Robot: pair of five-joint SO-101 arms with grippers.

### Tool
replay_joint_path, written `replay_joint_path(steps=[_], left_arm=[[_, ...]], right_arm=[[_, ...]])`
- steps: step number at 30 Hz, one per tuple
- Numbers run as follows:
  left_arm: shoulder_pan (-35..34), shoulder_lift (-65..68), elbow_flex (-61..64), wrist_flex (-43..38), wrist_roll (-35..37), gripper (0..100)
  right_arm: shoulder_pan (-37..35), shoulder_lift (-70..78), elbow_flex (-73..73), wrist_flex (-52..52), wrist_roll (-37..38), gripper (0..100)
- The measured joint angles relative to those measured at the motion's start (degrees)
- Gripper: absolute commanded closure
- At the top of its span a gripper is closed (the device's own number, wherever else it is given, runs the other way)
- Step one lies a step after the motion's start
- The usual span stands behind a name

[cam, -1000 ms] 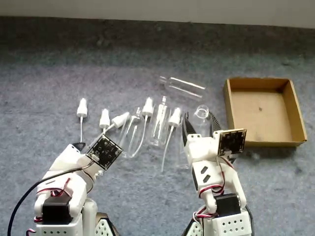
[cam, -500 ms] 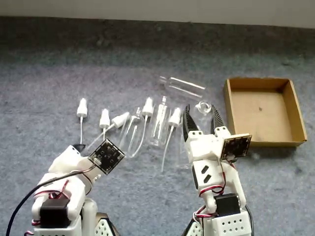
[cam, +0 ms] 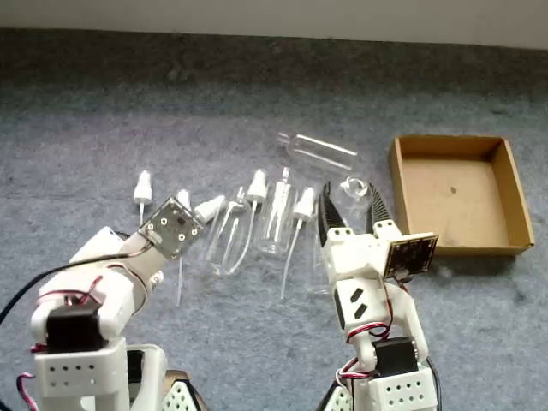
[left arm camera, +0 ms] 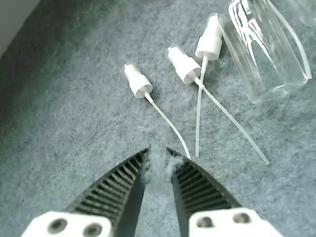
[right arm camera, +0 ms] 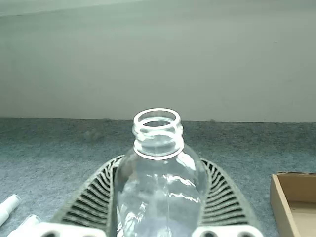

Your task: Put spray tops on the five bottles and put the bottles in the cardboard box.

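- At the left of the grey carpeted surface (cam: 77,120) we see the left claw (left arm camera: 158,152) low over the pile. Its ribbed fingers (left arm camera: 123,182) are parted by only a narrow slit and hold nothing.
- Just beside that claw's tips lies the tube end of the nearest spray top (left arm camera: 138,83), which rests on its side with its white head pointing away from the claw.
- Next to it we find two more spray tops (left arm camera: 181,61), also on their sides, and their thin tubes cross close to the heads.
- From above, we count five white heads in a loose row (cam: 257,184) running from left of the middle to the middle of the surface.
- Among them lie clear bottles (cam: 276,218) on their sides, with no tops fitted.
- One more lying bottle (cam: 318,151) sits apart, closer to the far edge.
- Right of the middle, the right claw (cam: 349,195) is partly open, and its fingers (right arm camera: 94,190) press against both sides of an upright bottle (right arm camera: 157,148) with a bare neck.
- Near the right edge we see the cardboard box (cam: 398,175) sitting flat with its open side up, just beside the right claw.
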Motion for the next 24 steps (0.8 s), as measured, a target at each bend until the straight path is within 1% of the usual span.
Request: replay_joint_path(steps=[8,16,20,24], left_arm=[[-0.09,24.0,-10.37,0.0,0.7,99],[0.0,46.42,-24.53,0.0,12.92,99],[3.25,56.0,-30.95,0.0,18.99,98],[8.0,64.35,-37.63,-0.09,24.7,87]], right_arm=[[3.08,0.0,0.0,0.0,0.0,93.3],[3.34,0.0,0.0,0.0,0.0,93.3],[3.34,0.0,0.0,0.0,0.0,93.3],[3.34,0.0,0.0,0.0,0.0,93.3]])
